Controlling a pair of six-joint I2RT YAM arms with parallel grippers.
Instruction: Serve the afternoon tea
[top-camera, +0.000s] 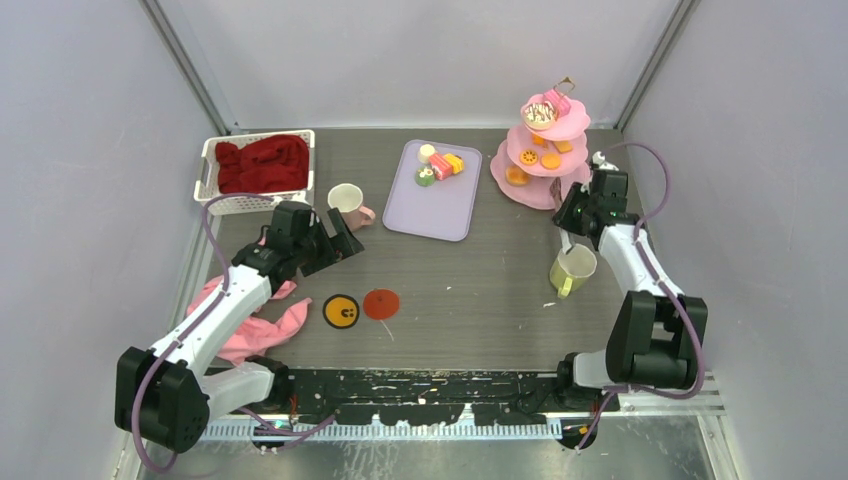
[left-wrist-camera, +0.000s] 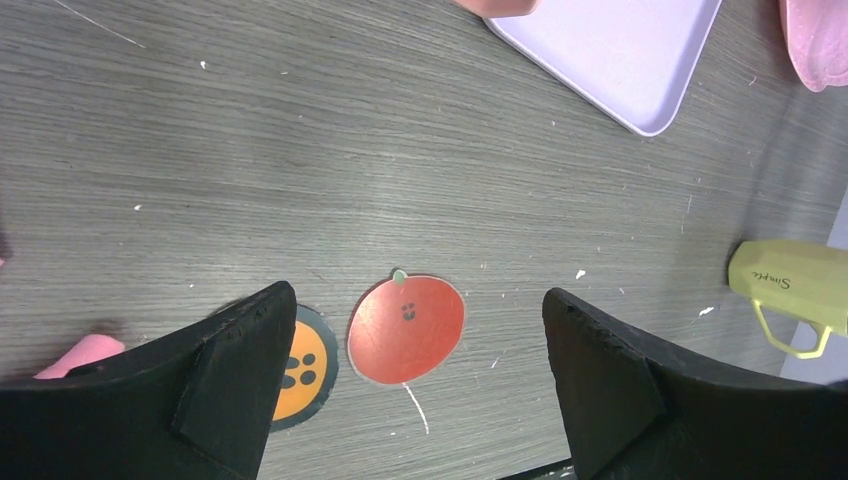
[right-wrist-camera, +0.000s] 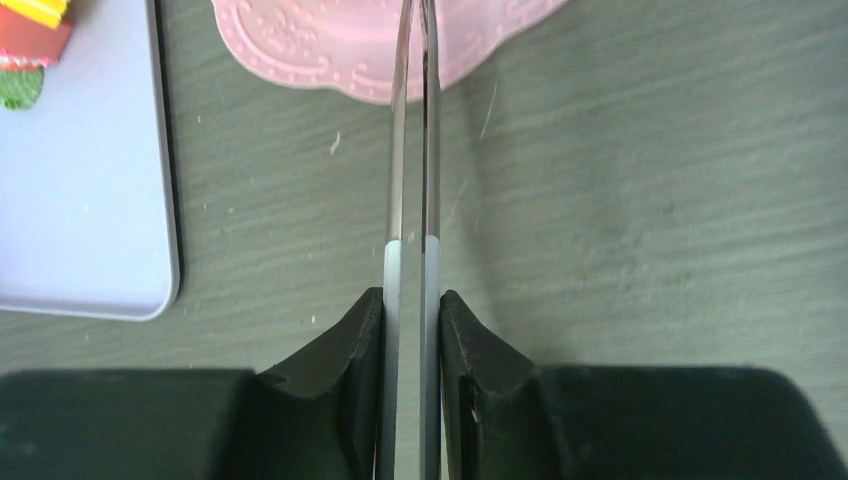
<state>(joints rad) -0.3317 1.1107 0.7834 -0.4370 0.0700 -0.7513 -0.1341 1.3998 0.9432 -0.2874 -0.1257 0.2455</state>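
Afternoon tea service: the right gripper is clamped tight on metal tweezers. Their tips, pressed nearly together, reach the rim of the pink 3-tier stand at the far right corner of the desk. The stand carries treats on every tier: a frosted donut & a pink cake up top, orange pieces in the middle, an orange round on the bottom plate. More toy cakes sit bunched at the far end of the lavender tray, mid-desk twd the far edge.

The left gripper hangs over the desk's left half w/ jaws wide apart, holding nothing. Its wrist view shows a red fruit-shaped coaster btw the fingers and an orange paw-print coaster just beside it, both nr the near edge.

A mug w/ pink handle stands just beside that gripper, btw basket and tray. A yellow-green mug stands nr the right edge, beside the right arm.

A white basket w/ a red cloth sits in the far left corner. A pink cloth lies crumpled by the left edge.
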